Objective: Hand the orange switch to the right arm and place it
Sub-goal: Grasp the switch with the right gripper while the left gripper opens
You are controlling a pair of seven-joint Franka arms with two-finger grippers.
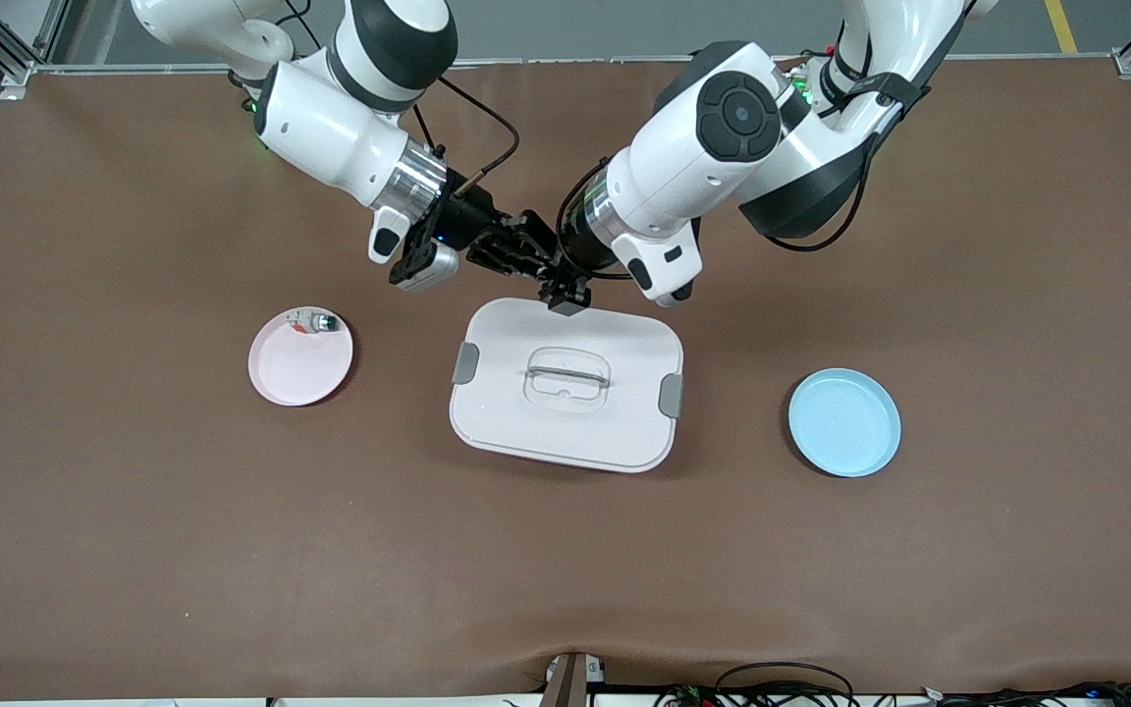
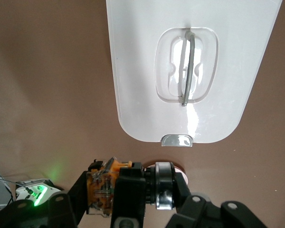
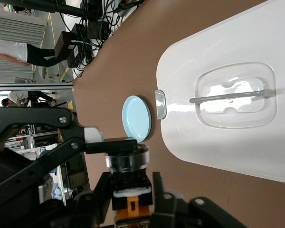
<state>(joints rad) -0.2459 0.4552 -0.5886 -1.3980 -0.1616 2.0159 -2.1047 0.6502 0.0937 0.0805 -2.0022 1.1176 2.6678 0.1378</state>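
The orange switch (image 2: 102, 189) hangs in the air between both grippers, over the table just past the white lid's edge on the robots' side. It has an orange body, a black middle (image 3: 128, 183) and a silver ring round its face. My left gripper (image 1: 556, 278) is shut on it end to end, one finger on the face and one on the orange end. My right gripper (image 1: 514, 249) comes in crosswise, and its fingers (image 3: 99, 190) are closing on the black middle. In the front view the switch is hidden among the fingers.
A white box lid with a handle (image 1: 565, 383) lies mid-table below the grippers. A pink plate (image 1: 296, 368) toward the right arm's end holds a whitish-silver switch (image 1: 316, 321). A blue plate (image 1: 843, 422) lies toward the left arm's end and also shows in the right wrist view (image 3: 137, 118).
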